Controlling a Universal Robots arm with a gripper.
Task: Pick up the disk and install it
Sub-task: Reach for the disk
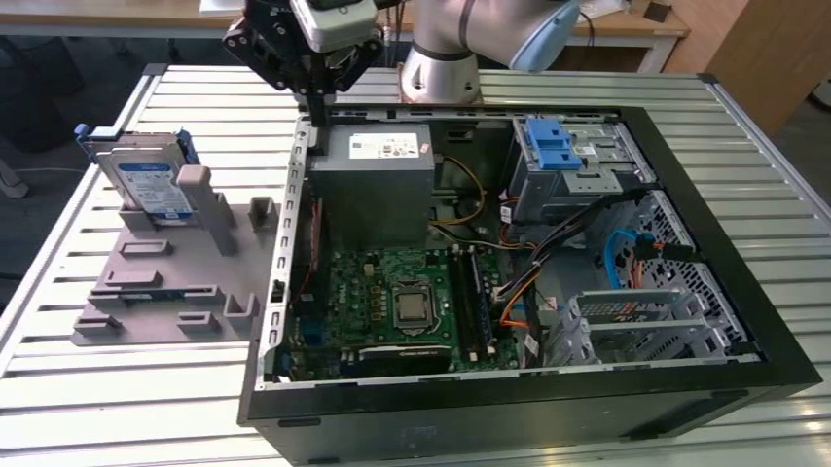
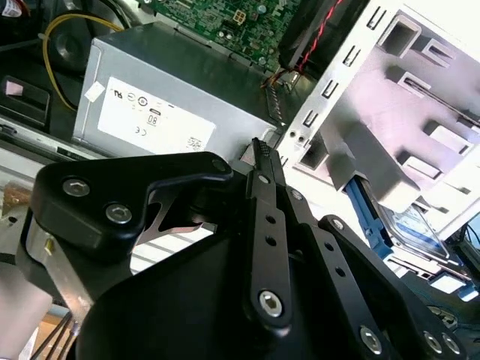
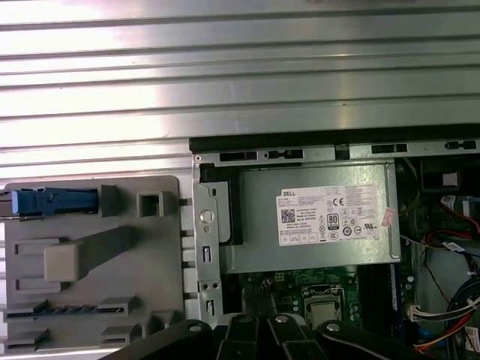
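Disk (image 1: 140, 180): upright in grey holder (image 1: 162, 292), near the table's (image 1: 130, 409) edge at the exterior view's left. Tool (image 1: 315, 109): clenched, empty, above computer case (image 1: 520, 418) rim.

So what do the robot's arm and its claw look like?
The arm is a shiny silver-grey tube with rounded joints and a light blue cap. The gripper is black, built from flat jointed bars dotted with round silver screws. A small pale grey camera box sits on it.

Silver-grey arm (image 1: 439, 60), pale blue joint cap (image 1: 546, 39). Black gripper (image 2: 260, 150), linked bars, silver screw heads (image 2: 271, 302). Whitish camera box (image 1: 331, 19) at wrist.
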